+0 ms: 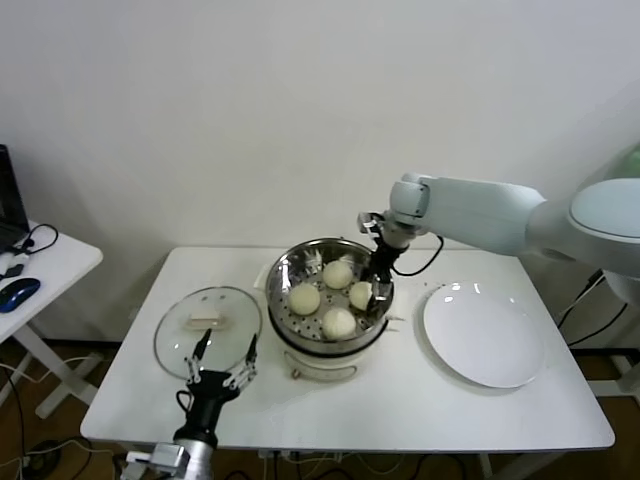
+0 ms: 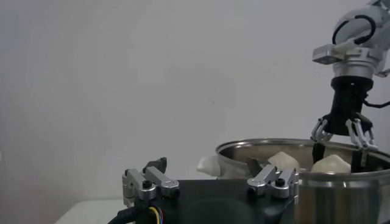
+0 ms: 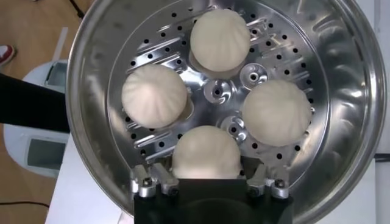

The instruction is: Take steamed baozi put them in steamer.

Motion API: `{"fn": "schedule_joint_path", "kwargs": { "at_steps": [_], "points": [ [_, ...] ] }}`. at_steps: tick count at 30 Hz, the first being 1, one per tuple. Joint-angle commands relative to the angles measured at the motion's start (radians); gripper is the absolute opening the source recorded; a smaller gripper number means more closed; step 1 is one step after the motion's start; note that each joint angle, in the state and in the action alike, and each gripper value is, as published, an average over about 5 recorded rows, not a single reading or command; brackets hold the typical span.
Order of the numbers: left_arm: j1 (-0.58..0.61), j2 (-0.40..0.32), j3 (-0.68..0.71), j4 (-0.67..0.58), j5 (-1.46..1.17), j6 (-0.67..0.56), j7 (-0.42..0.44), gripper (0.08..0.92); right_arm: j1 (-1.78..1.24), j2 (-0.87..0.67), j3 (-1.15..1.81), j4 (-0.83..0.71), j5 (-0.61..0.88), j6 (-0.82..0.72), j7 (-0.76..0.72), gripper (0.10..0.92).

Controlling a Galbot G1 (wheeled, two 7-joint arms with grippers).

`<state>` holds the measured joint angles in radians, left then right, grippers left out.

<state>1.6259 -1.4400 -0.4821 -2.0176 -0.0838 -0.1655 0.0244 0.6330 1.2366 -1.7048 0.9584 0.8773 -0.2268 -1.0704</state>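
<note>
The steamer (image 1: 283, 272) is a shiny steel basket with a perforated bottom (image 3: 159, 53) on a white pot base. Several cream-white baozi lie in it, among them one at the back (image 1: 338, 273), one on the left (image 1: 304, 298) and one at the front (image 1: 339, 322). My right gripper (image 1: 374, 291) reaches down inside the basket's right side. Its fingers stand apart on either side of a baozi (image 3: 206, 152) that rests on the perforated bottom. In the left wrist view that same gripper (image 2: 340, 146) straddles the baozi (image 2: 332, 163). My left gripper (image 1: 220, 374) waits open near the table's front edge.
A glass lid (image 1: 208, 325) lies flat left of the steamer, just behind my left gripper. A white round plate (image 1: 483, 335) lies to the right. A small side table with a blue mouse (image 1: 20, 292) stands at the far left.
</note>
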Motion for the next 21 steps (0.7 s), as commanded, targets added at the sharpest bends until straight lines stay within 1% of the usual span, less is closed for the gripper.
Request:
{"fn": "schedule_joint_path", "kwargs": {
  "at_steps": [1,4,10,14,17,21],
  "points": [
    [-0.001,0.001,0.0,0.001,0.0,0.0,0.0,0.823,0.001,-0.002,0.005,0.005,-0.002,0.001,0.0,0.792],
    [-0.002,0.001,0.0,0.001,0.0,0.0,0.0,0.823,0.008,-0.004,0.013,0.004,0.0,0.001,-0.005,0.818],
    [-0.005,0.003,-0.001,0.001,0.0,0.002,0.0,0.823,0.052,-0.023,0.049,0.009,0.023,0.004,-0.025,0.823],
    [-0.009,0.005,-0.004,0.003,0.001,0.004,0.0,0.823,0.089,-0.071,0.104,0.033,0.035,0.009,-0.024,0.823],
    [-0.015,0.006,-0.014,0.006,0.001,0.007,0.0,0.823,0.074,-0.134,0.217,0.063,0.006,0.025,0.019,0.823],
    [-0.023,0.011,-0.028,0.005,0.002,0.011,-0.002,0.823,0.014,-0.235,0.393,0.127,-0.054,0.029,0.122,0.823]
  ]
}}
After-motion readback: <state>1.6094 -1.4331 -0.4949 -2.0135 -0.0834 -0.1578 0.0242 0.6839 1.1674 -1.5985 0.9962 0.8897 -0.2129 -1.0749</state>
